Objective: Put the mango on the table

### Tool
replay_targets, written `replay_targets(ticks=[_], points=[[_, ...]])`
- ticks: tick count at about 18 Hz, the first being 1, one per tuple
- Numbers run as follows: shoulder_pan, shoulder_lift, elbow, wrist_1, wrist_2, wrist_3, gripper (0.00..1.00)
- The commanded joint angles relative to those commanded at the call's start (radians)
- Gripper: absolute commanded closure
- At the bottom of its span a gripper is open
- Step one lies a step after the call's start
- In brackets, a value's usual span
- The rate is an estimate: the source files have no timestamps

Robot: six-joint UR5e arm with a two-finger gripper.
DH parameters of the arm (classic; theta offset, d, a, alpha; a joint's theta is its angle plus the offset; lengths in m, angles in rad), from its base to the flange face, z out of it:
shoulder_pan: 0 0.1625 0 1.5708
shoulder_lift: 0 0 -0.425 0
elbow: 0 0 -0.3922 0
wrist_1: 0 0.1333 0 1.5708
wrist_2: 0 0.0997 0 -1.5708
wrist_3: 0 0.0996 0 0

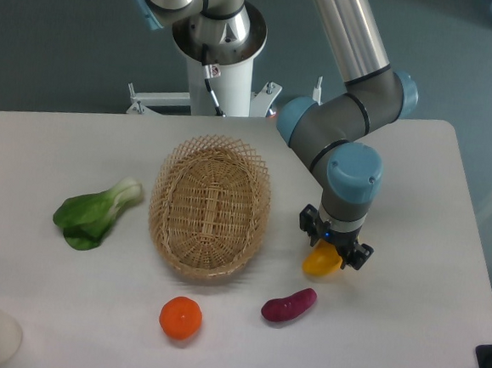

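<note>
Mango held between the dark fingers of the gripper, which are closed on its upper end, with the yellow-orange fruit hanging beneath and seen just to the right of the wicker basket. Whether it touches the table cannot be told from this view. A purple vegetable lies below and right of the basket, close under the fruit; an orange fruit sits below the basket, and a leafy green to its left. A good placement would be made by lowering straight down onto bare white surface between basket and purple vegetable, with release judged safest once the fruit is resting, so that rolling is limited.
</note>
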Motion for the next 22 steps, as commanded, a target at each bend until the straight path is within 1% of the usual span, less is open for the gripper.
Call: replay_targets(ticks=[3,6,8,10,12,15,18,22], points=[[0.0,0.008,0.008,-0.002,-0.005,-0.002,0.01],[0.009,0.021,0.018,-0.003,-0.006,-0.002,0.01],[0.012,0.018,0.029,-0.003,-0.005,-0.002,0.0],[0.015,0.012,0.06,-0.005,-0.005,-0.002,0.0],[0.047,0.011,0.089,-0.015,-0.006,0.0,0.0],[0.069,0.009,0.116,-0.02,-0.023,-0.002,0.0],[0.1,0.0,0.159,-0.067,-0.04,0.008,0.0],[0.126,-0.037,0.261,-0.173,-0.044,0.086,0.0]])
